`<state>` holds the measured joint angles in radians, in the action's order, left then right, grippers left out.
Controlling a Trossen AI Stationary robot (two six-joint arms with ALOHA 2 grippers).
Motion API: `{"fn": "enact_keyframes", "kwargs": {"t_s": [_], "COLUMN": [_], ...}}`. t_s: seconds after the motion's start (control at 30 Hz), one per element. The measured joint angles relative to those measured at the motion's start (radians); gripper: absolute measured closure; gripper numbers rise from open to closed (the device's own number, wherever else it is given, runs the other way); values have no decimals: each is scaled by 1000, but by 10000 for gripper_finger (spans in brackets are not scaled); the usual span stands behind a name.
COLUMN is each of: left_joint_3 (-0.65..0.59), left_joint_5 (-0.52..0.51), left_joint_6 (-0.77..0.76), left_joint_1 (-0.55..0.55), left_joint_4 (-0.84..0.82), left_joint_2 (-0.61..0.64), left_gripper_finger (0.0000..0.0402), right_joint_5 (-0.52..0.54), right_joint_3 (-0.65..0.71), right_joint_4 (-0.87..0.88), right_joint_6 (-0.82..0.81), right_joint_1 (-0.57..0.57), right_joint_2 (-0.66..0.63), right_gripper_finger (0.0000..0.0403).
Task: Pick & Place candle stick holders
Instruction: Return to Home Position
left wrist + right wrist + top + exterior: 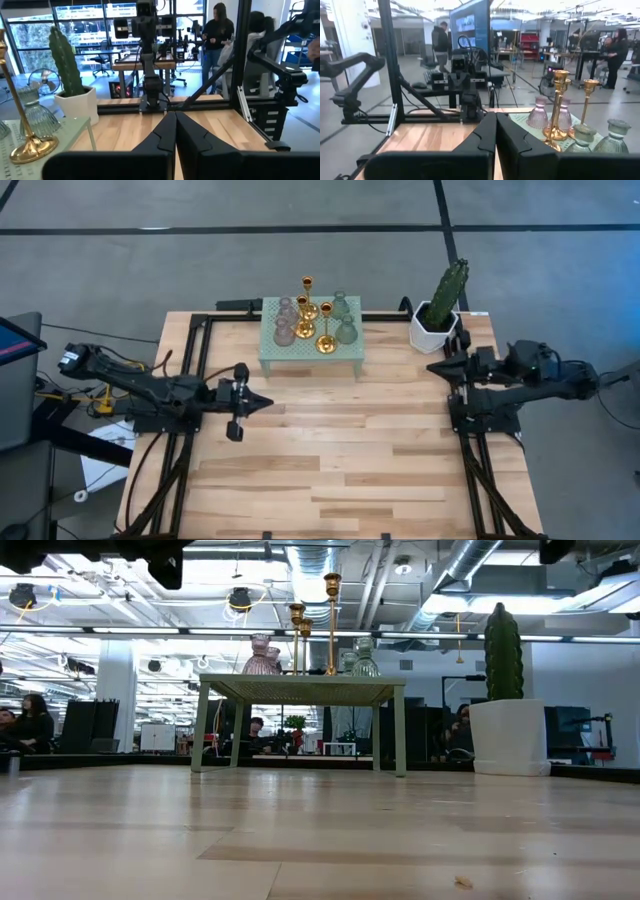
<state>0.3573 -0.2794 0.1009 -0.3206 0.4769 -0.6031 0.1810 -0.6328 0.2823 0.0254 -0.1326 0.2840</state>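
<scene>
Several candle stick holders stand by their bases on a mint green perforated stand [310,352] at the table's far middle: three gold ones [306,308], two pink ones [285,320] and two sage green ones [345,320]. They also show in the right wrist view [555,112] and in the low view [330,620]. My left gripper [268,402] is shut and empty at the table's left, near the stand's front. My right gripper [432,366] is shut and empty at the right, beside the cactus pot.
A cactus in a white pot [438,315] stands at the table's far right corner. Black frame rails [190,380] run along the table's left and right sides. The bare wooden tabletop [340,460] spreads in front of the stand.
</scene>
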Motion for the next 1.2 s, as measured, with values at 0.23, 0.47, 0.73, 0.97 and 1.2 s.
{"fn": "enact_keyframes", "kwargs": {"t_s": [0.23, 0.47, 0.73, 0.97, 1.2], "left_joint_3": [0, 0, 1, 1, 1], "left_joint_5": [0, 0, 0, 0, 0], "left_joint_6": [0, 0, 28, 26, 26], "left_joint_1": [0, 0, 0, 0, 0], "left_joint_4": [-52, -53, -62, -87, -98], "left_joint_2": [55, 67, 79, 111, 131], "left_gripper_finger": [395, 394, 396, 395, 394], "right_joint_5": [-47, -50, -56, -81, -128], "right_joint_3": [77, 177, 285, 474, 621], "right_joint_4": [2, -5, -82, -285, -450], "right_joint_6": [0, -11, -24, -32, -62], "right_joint_1": [0, 0, 0, 0, 0], "right_joint_2": [-162, -279, -280, -280, -281], "right_gripper_finger": [403, 403, 403, 403, 403]}}
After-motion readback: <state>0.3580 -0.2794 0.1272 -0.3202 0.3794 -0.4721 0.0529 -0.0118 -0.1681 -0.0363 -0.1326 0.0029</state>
